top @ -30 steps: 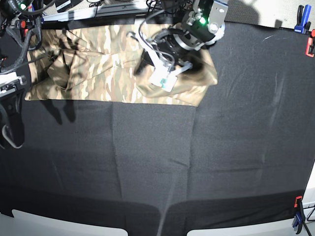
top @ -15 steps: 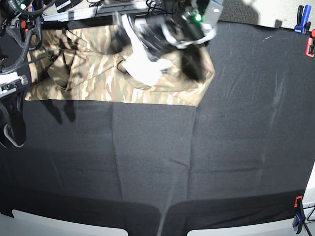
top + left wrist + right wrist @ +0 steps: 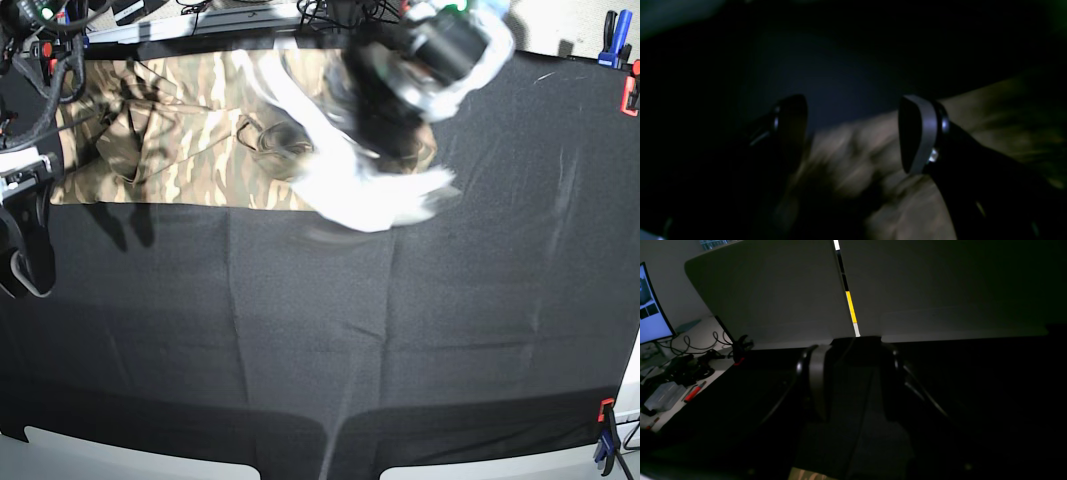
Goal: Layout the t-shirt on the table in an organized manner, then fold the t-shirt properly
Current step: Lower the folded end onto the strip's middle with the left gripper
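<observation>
Two grippers are showing in the pictures, and both are standing with jaws apart. The left gripper [image 3: 853, 136] is hanging over the t-shirt [image 3: 180, 130], and in the left wrist view its two dark fingers [image 3: 918, 133] are spread wide with nothing pinched between them; blurred camouflage cloth is lying below and behind the gap, while the black table [image 3: 320, 340] is filling the upper part of that view. Whether the fingertips are touching the cloth I cannot tell, because the picture is dark and smeared. In the base view the left arm is appearing as a pale blur at the shirt's right end, near the far edge of the table. The t-shirt is lying in a wide band along that far edge, wrinkled on its left side, and the blur is hiding its right part. The right gripper [image 3: 853, 386] is open too, holding nothing; between its fingers only black table cloth is showing, and a small piece of camouflage fabric [image 3: 810, 475] is lying at the bottom edge of the right wrist view, below the jaws and apart from them.
</observation>
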Tool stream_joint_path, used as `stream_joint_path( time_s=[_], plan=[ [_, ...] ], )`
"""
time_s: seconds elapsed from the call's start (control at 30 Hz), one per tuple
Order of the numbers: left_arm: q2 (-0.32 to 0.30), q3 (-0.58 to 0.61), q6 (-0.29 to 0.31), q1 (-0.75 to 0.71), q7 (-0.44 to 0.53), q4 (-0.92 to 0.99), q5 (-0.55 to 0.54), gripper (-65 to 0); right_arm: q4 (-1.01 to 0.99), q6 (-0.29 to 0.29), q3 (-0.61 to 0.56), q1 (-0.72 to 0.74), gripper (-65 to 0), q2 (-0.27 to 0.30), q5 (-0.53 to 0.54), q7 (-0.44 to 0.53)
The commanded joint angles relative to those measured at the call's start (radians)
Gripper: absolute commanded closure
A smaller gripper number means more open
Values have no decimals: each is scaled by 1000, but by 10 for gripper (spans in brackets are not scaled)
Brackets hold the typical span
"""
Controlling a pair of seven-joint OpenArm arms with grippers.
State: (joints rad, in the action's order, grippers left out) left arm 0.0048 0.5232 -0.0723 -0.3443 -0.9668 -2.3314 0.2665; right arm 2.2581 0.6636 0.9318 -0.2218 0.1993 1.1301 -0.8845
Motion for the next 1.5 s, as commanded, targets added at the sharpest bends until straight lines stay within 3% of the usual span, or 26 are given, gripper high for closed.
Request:
stream_joint_path(
  time_s=[0.0,0.07,0.33,0.53,0.83,0.93,1.17,1.47],
  plan=[
    [5,6,-35,0,29,-25,29,-400,15,11,4,6,-227,11,23,27],
    [-8,8,-87,-13,-4,-21,13,-400,15,11,4,6,-227,11,22,27],
    [-8,8,-89,-26,-29,-12,-146,-400,15,12,3,6,-227,11,-4,27],
    [-8,8,-85,-76,-23,108,-7,-400,15,12,3,6,-227,11,-4,27],
    [-5,20,-86,-107,64,136,8,-398,15,12,3,6,-227,11,-6,27],
    [-5,31,-87,-106,64,136,34,-350,15,12,3,6,-227,11,-12,27],
    [-5,43,-100,-101,78,136,32,-125,15,12,3,6,-227,11,-13,27],
    [-5,43,-101,-101,89,136,32,-122,15,12,3,6,-227,11,-27,26]
  ],
)
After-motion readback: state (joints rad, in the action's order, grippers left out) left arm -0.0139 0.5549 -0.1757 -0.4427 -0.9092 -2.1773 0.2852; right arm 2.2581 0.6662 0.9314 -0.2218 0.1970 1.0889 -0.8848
